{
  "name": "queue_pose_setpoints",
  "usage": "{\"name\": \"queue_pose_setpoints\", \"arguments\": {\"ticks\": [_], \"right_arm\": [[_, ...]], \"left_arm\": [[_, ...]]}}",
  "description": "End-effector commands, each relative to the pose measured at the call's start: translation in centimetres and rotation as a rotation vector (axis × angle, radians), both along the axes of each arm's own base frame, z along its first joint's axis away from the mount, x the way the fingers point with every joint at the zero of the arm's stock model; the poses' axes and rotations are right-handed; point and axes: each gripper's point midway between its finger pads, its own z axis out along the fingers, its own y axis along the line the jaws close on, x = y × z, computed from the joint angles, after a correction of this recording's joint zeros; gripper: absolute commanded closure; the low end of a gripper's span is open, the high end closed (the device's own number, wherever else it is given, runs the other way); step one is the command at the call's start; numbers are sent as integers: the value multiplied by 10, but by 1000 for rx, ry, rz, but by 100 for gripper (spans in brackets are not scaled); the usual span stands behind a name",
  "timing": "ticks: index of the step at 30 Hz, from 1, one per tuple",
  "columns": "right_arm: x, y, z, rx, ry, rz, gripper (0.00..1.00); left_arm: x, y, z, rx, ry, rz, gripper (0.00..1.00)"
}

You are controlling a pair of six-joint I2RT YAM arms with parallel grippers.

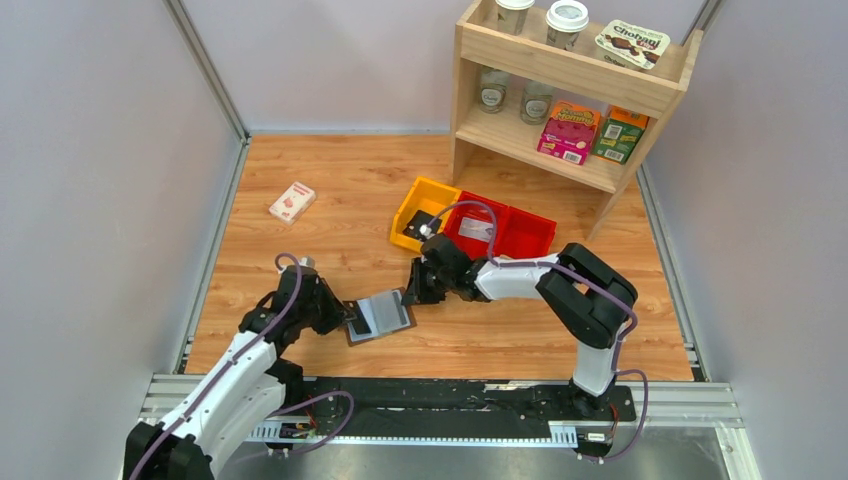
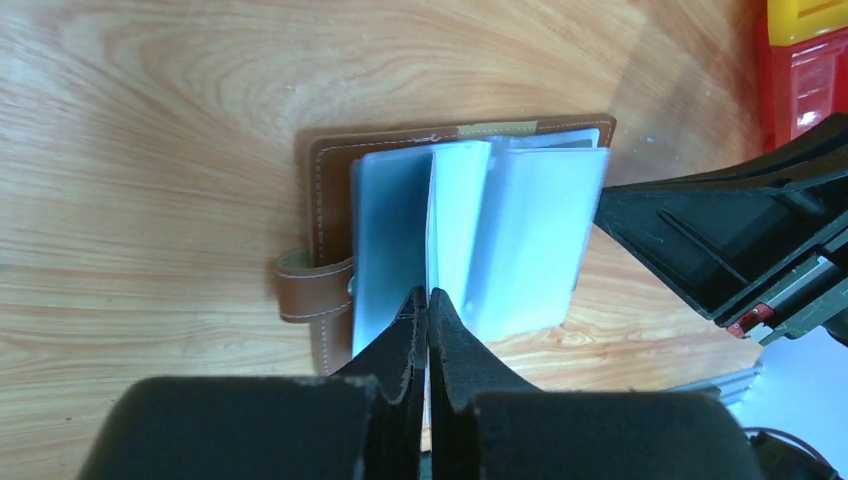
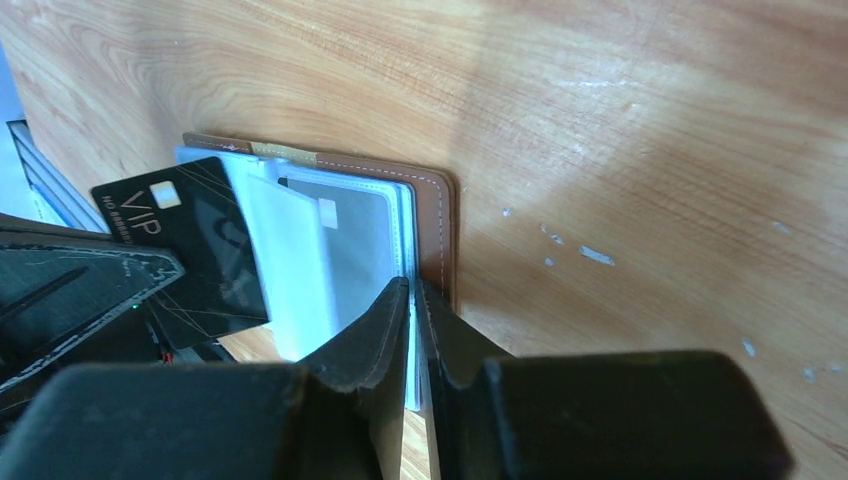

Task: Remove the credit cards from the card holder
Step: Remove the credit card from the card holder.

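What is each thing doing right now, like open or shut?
Holder, open, flat on the table.
Black card, tilted up, not yet clear of the holder.
Left claw, shut, pinching the black card.
Right claw, shut on the holder's edge.
Yellow bin, something flat and dark inside.

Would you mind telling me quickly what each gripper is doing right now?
Left gripper: closed, pinching the black card at the card holder.
Right gripper: closed on the card holder's sleeve edge.
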Motion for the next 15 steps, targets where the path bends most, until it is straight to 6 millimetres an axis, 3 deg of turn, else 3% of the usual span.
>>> {"name": "queue_pose_setpoints", "arguments": {"ticks": [1, 6, 8, 11, 15], "right_arm": [[-6, -54, -42, -272, 8, -32, 83], [1, -48, -19, -245, -38, -22, 81], [5, -45, -5, -227, -61, -19, 80], [10, -40, 23, -198, -93, -20, 70], [16, -35, 70, -131, -157, -41, 53]], "left_arm": [[1, 17, 11, 84, -42, 23, 100], [7, 18, 32, 60, -130, 42, 100], [14, 14, 52, 11, -223, 54, 100], [22, 8, 77, -77, -335, 85, 100], [39, 1, 126, -271, -541, 175, 100]]}}
